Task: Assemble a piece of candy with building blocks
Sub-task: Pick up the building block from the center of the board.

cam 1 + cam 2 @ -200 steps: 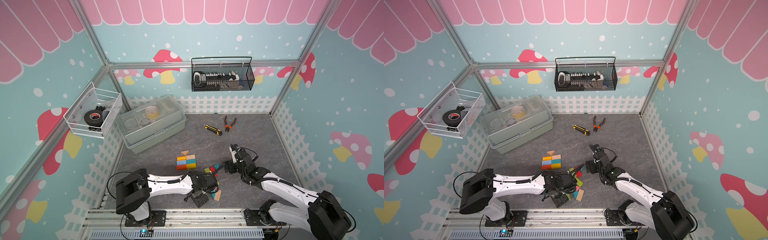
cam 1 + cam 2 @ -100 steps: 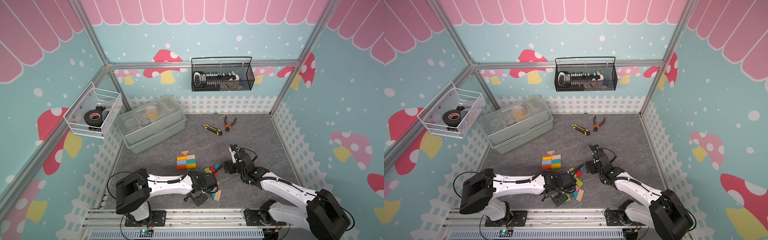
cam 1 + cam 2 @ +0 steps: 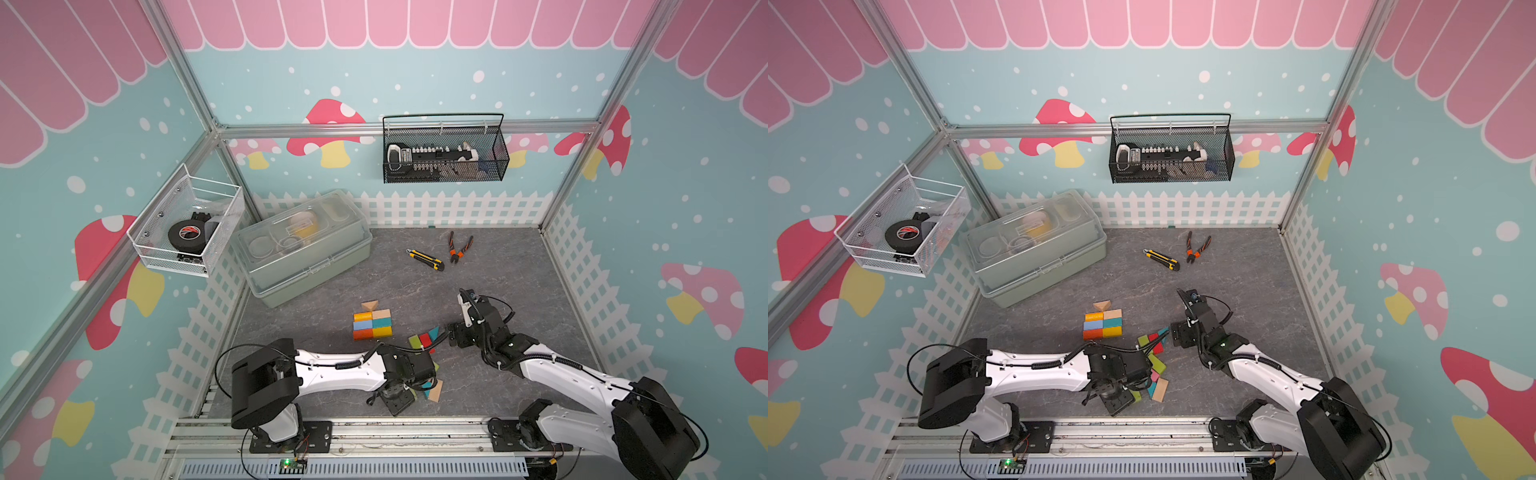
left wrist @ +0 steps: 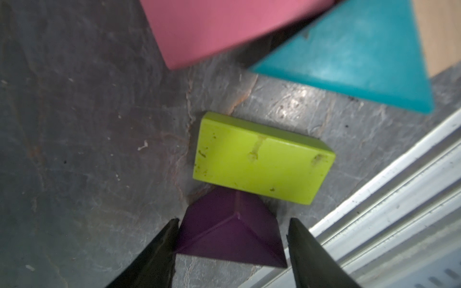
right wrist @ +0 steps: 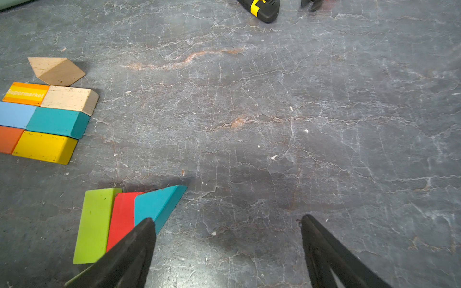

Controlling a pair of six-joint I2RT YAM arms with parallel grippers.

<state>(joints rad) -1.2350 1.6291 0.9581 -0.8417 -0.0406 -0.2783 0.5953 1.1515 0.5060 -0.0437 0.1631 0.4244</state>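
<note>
We see the left hand (image 4: 232, 239) low over the grey bench (image 5: 274, 112), its two fingers either side of a purple wedge block (image 4: 232, 237) that lies against a lime green block (image 4: 262, 157); whether they press it we cannot tell. The right hand (image 5: 227, 239) hangs wide open and empty beside a teal wedge (image 5: 159, 204). A tidy grid of six coloured blocks (image 3: 372, 324) sits mid-bench, a tan wedge (image 3: 370, 306) touching its far side.
</note>
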